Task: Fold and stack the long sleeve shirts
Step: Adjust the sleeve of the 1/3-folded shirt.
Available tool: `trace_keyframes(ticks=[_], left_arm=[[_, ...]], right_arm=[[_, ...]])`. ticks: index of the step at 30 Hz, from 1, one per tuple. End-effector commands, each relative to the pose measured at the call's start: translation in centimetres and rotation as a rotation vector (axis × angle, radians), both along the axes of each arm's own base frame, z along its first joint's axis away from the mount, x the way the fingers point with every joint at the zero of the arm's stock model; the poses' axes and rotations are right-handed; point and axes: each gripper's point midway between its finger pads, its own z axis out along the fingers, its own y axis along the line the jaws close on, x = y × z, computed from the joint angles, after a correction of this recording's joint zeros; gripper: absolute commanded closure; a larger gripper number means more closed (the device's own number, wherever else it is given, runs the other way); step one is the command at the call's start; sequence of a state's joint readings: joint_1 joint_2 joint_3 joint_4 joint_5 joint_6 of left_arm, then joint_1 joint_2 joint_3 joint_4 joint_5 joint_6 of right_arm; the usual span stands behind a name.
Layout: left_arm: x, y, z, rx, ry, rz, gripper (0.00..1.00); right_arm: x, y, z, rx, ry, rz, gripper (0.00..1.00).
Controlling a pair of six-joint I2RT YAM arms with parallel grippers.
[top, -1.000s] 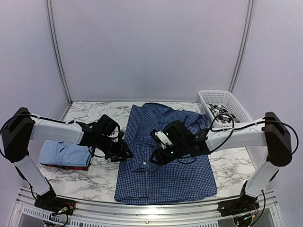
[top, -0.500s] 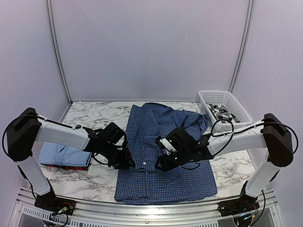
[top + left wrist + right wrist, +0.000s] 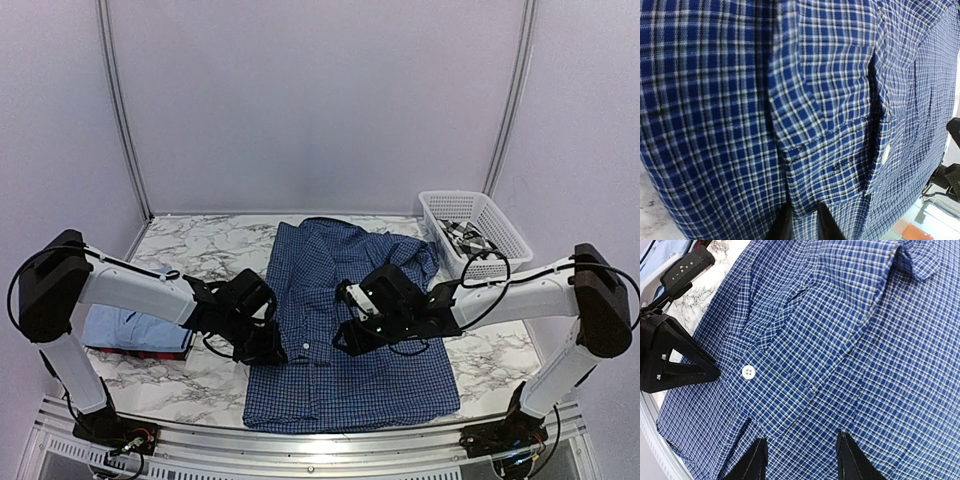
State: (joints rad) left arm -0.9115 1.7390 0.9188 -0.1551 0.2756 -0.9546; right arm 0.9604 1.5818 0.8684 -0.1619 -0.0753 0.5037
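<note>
Top external, basket (image 3: 456,207) back right, light blue shirt (image 3: 135,325) left

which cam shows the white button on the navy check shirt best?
Right wrist: the white button sits face-on and sharp on the navy shirt. Left wrist catches the button obliquely near its right edge. Top external shows at most a speck.
</note>
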Motion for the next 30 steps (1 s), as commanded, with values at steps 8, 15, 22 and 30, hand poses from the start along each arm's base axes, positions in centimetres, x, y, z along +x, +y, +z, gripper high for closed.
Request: trace_keyframes(ticks=[8, 15, 22, 30], left_arm=[[1.7, -1.6, 3.2, -0.050, -0.057, 0.030, 1.00], [0.6, -3.4, 6.8, -0.178, 0.000, -0.011, 1.00], [-1.9, -3.2, 9.7, -0.268, 0.088, -0.059, 1.00], [-3.5, 0.7, 7.7, -0.162, 0.128, -0.078, 1.00]], right_arm=[[1.8, -0.7, 1.6, 0.038, -0.042, -0.060, 0.58], [2.9, -2.1, 1.8, 0.034, -0.046, -0.110, 0.58], [4.1, -3.3, 2.5, 0.033, -0.059, -0.144, 0.58], [4.6, -3.6, 2.6, 0.034, -0.062, -0.151, 0.59]])
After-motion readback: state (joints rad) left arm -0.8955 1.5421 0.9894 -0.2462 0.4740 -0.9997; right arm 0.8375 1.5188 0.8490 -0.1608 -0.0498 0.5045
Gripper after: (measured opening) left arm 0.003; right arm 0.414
